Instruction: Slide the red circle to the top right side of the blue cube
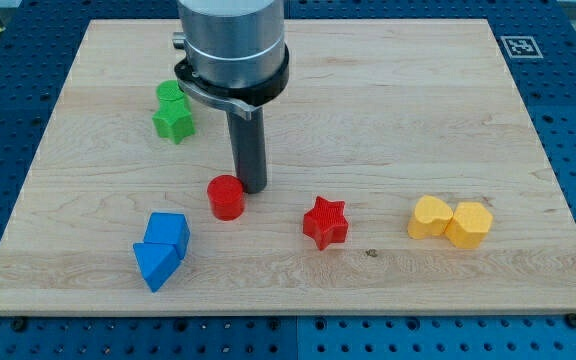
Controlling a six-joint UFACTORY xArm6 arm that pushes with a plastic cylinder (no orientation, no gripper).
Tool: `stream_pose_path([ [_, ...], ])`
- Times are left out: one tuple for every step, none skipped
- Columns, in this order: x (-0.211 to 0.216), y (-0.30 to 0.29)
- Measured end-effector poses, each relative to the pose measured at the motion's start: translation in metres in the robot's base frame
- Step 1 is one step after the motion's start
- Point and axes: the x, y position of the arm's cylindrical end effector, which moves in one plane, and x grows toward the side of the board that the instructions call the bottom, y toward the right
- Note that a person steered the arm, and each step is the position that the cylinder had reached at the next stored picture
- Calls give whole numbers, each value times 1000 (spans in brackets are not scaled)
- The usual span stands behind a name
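The red circle [226,197] is a short red cylinder on the wooden board, left of centre. My tip [250,188] stands just to its upper right, touching or nearly touching its edge. The blue cube [168,231] lies to the lower left of the red circle, a small gap apart. A second blue block [155,264], wedge-shaped, rests against the cube's lower left side.
Two green blocks [173,111] sit together at the upper left, the front one star-shaped. A red star [325,222] lies right of the red circle. Two yellow blocks [451,220] sit side by side at the right. The board's [388,90] bottom edge runs close below the blue blocks.
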Motion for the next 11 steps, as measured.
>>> stream_pose_path([
  [19, 13],
  [22, 13],
  [17, 13],
  [16, 13],
  [16, 12],
  [16, 1],
  [16, -16],
  [16, -35],
  [15, -26],
  [-6, 38],
  [-6, 93],
])
